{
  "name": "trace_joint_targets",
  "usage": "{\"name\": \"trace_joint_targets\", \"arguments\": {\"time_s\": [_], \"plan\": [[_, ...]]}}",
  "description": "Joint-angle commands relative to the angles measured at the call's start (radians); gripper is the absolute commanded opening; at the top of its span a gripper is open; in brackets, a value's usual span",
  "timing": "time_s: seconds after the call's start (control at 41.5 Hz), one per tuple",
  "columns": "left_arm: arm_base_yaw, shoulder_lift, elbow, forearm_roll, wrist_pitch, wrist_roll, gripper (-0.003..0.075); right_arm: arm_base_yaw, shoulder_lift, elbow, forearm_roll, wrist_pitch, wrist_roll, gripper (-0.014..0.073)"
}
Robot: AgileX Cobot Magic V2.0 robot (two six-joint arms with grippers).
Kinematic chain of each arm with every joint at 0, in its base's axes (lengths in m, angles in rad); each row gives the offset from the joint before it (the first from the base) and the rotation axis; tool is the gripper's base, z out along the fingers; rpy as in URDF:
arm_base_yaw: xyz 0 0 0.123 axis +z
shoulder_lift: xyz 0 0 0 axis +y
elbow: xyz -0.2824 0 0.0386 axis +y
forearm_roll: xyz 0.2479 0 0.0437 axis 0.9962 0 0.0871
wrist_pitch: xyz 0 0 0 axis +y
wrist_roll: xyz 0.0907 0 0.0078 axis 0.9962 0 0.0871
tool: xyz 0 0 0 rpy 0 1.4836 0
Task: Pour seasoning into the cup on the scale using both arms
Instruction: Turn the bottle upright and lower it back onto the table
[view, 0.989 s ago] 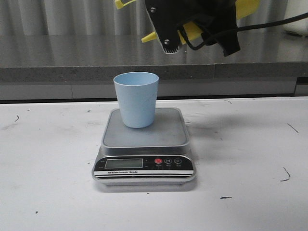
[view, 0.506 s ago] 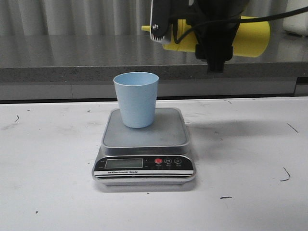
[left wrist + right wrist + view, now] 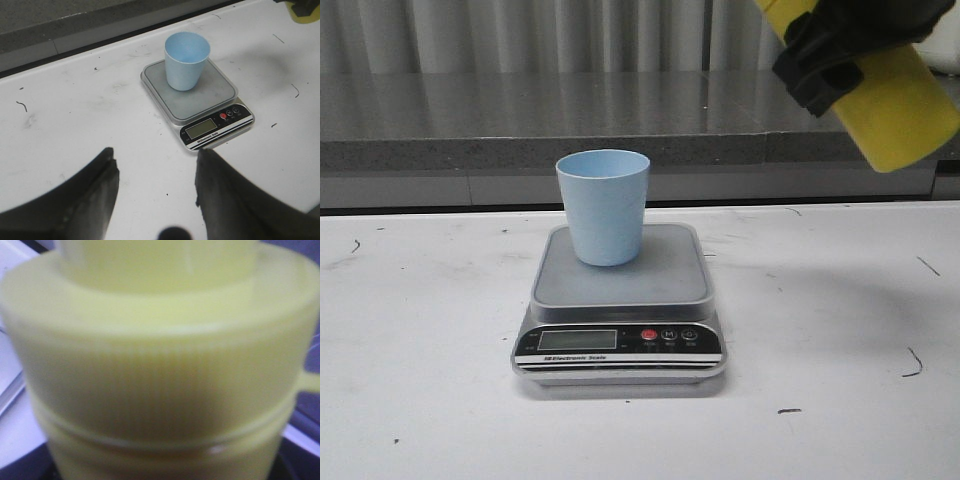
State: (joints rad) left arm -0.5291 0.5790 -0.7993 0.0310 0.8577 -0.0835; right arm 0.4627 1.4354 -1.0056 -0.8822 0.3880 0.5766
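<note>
Now the flat silver-grey digital scale point(image 3: 620, 305) sits on the white scuffed table point(image 3: 420, 400), the small pale blue plastic cup point(image 3: 603, 205) upright on its steel platform, toward the back. High at the right, well apart from the cup, the tall yellow plastic squeeze bottle of seasoning point(image 3: 900, 105) hangs tilted, its base lower and to the right, clamped in the black right gripper point(image 3: 835, 50). Its walls likely yield when squeezed and look smooth, so a hold near the ribbed collar point(image 3: 155, 385) seems safest. The black left gripper point(image 3: 155, 175) hangs spread and empty above the table, short of the scale.
</note>
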Motion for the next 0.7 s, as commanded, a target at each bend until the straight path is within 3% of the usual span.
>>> {"name": "trace_joint_targets", "arguments": {"time_s": [0.0, 0.145, 0.362, 0.482, 0.675], "plan": [[-0.005, 0.002, -0.026, -0.002, -0.067, -0.012, 0.0355, -0.061, -0.092, 0.07, -0.003, -0.243, 0.034, 0.035], [-0.005, 0.002, -0.026, -0.002, -0.067, -0.012, 0.0355, -0.189, -0.107, 0.19, 0.002, -0.507, 0.116, 0.035], [-0.005, 0.002, -0.026, -0.002, -0.067, -0.012, 0.0355, -0.365, -0.085, 0.336, 0.022, -0.823, 0.116, 0.035], [-0.005, 0.002, -0.026, -0.002, -0.067, -0.012, 0.0355, -0.401, -0.046, 0.374, 0.079, -0.983, 0.021, 0.035], [-0.005, 0.002, -0.026, -0.002, -0.067, -0.012, 0.0355, -0.398, 0.044, 0.375, 0.262, -1.084, -0.151, 0.035]]}}
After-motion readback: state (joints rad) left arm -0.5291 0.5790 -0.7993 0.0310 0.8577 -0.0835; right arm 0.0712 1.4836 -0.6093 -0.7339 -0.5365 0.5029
